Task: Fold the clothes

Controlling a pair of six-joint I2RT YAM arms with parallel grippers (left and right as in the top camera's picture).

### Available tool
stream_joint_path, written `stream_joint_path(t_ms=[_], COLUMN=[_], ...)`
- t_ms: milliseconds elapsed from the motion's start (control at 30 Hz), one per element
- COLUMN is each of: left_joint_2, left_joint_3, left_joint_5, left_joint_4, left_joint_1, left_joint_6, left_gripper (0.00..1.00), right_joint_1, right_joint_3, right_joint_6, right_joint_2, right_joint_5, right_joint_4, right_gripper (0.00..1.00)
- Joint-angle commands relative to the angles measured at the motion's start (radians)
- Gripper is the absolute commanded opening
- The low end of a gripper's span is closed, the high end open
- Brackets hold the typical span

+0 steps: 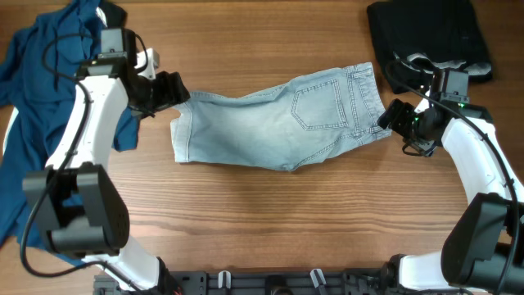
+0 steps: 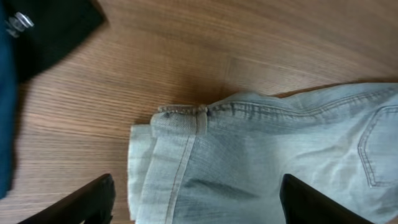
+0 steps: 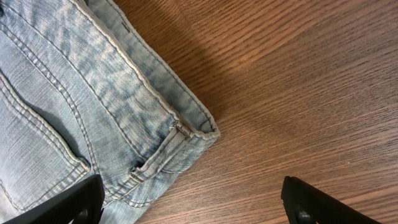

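From above, the pale denim shorts (image 1: 278,119) lie flat in the middle of the wooden counter (image 1: 270,213), stretched lengthwise from left to right, with a back pocket (image 1: 315,106) facing up. A heap of blue clothing (image 1: 33,98) spreads over the far left corner and down the left edge, and part of it is cut off by the picture. A black garment (image 1: 430,37) sits bunched in the far right corner. The left pincer (image 1: 176,92) hangs at the leg end of the shorts, with its arm crossing over the blue heap. The right pincer (image 1: 389,119) hangs at the waistband end, just short of the black garment. From up here I can't make out how either pair of jaws stands.

The left wrist camera makes it plain: the left pincer (image 2: 198,183) is spread wide with nothing in it. Only the two dark fingertips (image 2: 87,202) poke in at the bottom, on either side of the hemmed leg of the shorts (image 2: 261,149). I can't tell whether they touch the cloth. A strip of the blue clothing (image 2: 5,112) runs down the left edge. A black part (image 2: 50,25) fills the top left corner, too blurred to name.

In the right wrist camera, the right pincer (image 3: 191,183) is likewise released and empty. Its fingertips (image 3: 62,202) are low in the frame. The waistband corner of the shorts (image 3: 74,106) and a belt loop (image 3: 171,140) lie between them, and bare counter (image 3: 298,81) is beyond.
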Motion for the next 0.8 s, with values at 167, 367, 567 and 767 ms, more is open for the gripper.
stream_joint_path(t_ms=[167, 367, 567, 767], left_joint_2=[0.092, 0.098, 0.122, 0.129], left_joint_3=[-0.021, -0.021, -0.021, -0.021], left_joint_5=[-0.1, -0.093, -0.094, -0.093], left_joint_4=[0.084, 0.21, 0.221, 0.209], left_joint_1=[-0.042, -0.051, -0.09, -0.091], left_joint_6=[0.142, 0.141, 0.141, 0.141], left_gripper=[0.82, 0.92, 0.88, 0.72], right_joint_1=[-0.002, -0.002, 0.0, 0.007], right_joint_3=[0.002, 0.002, 0.002, 0.002], right_joint_6=[-0.016, -0.144, -0.213, -0.275], right_joint_2=[-0.009, 0.012, 0.108, 0.22], right_joint_5=[0.012, -0.052, -0.107, -0.146], right_joint_4=[0.0, 0.15, 0.233, 0.246], right_gripper=[0.92, 0.79, 0.74, 0.39])
